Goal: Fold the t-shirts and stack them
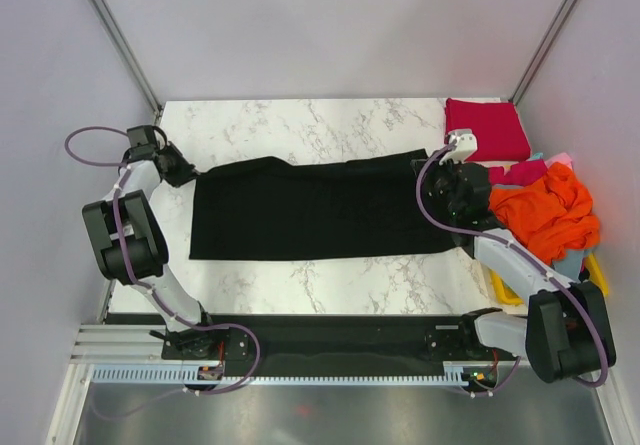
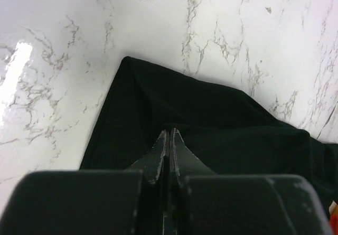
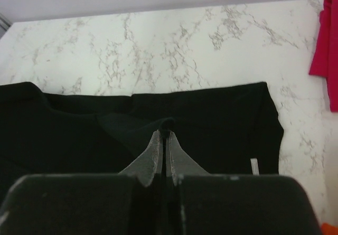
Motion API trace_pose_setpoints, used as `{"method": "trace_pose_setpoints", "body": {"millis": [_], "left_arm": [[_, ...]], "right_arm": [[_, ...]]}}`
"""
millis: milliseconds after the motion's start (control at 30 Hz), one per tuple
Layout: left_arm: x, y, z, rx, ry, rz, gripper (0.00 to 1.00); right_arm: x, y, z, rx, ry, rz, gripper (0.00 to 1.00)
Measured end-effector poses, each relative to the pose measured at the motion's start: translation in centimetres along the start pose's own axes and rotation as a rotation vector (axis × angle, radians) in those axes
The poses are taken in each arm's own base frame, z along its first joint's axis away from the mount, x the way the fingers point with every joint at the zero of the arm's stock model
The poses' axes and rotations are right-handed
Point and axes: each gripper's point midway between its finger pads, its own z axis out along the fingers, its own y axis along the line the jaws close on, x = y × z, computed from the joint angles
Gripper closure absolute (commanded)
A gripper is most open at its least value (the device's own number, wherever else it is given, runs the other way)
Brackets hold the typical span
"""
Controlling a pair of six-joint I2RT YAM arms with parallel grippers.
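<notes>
Black t-shirt (image 1: pixel 310 210) spread lengthwise across counter (image 1: pixel 330 125).
Left tool (image 2: pixel 169 133), right tool (image 3: pixel 165 134): each pinched closed on an opposite end.

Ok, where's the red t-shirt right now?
The red t-shirt lies folded in the far right corner of the table in the top view, just beyond the right gripper and the orange t-shirt.
</notes>
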Motion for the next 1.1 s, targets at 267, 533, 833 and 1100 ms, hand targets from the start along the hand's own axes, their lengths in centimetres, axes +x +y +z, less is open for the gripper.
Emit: {"method": "trace_pose_setpoints", "body": {"millis": [267,533,833,1100], "left_arm": [[1.2,1.6,-0.4,-0.063,-0.005,-0.005,0.98],[1.1,3.4,-0.5,-0.154,-0.023,-0.004,0.98],[2.1,5.4,-0.2,-0.238,0.011,0.002,0.10],[3.0,5.6,-4.0,-0.280,0.020,-0.022,0.02]], "right_arm": [[3.6,-1.7,-1.9,0.074,0.064,0.012,1.00],[4.9,-2.9,-3.0,0.141,0.083,0.043,1.00],[8.5,-5.5,-4.9,0.317,0.223,0.110,0.34],[10.6,-7.1,-6.8,0.438,0.332,0.121,0.26]]}}
